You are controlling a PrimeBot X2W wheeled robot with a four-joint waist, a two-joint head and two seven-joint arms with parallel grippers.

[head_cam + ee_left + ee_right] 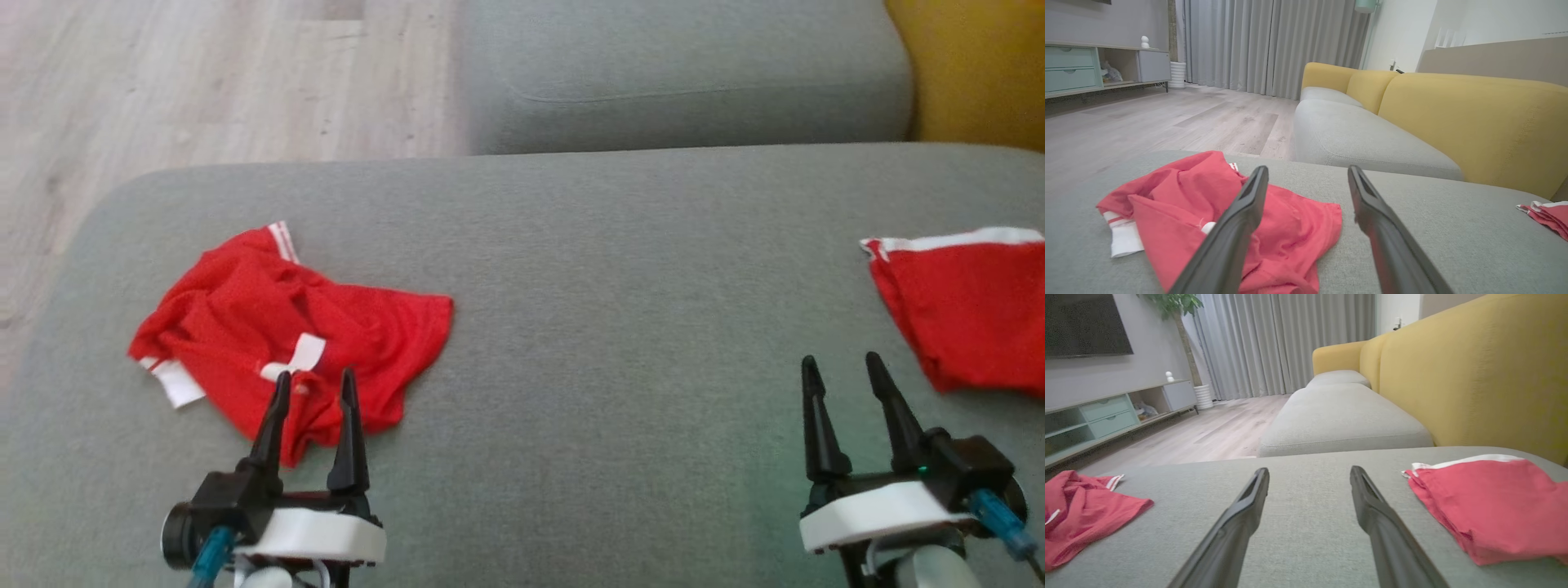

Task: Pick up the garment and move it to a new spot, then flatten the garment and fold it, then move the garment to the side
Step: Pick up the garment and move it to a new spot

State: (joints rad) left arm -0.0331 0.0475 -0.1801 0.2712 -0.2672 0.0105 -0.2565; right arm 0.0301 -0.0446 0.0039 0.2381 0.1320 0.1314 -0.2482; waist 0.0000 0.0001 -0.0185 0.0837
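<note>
- Garment [286, 327]: red with white trim, crumpled, on the left part of the grey sofa seat [612, 269].
- Left tool [316, 374]: fingers spread wide, empty, tips over its near edge; contact unclear.
- Right tool [841, 358]: spread wide, empty, over bare seat.
- Second red piece [971, 318]: lies flatter at the seat's right side, near the right tool, not touching.

Wide bare strip of grey cushion [620, 327] across frame centre, free to pass. Crumpled red garment [286, 327] blocks lower left, with the left gripper [316, 374] tips overlapping it. Second red garment [971, 310] fills right edge, near right gripper [841, 358]. Yellow backrest [980, 65] walls upper right. Wood floor [163, 82] beyond cushion edge, upper left.
</note>
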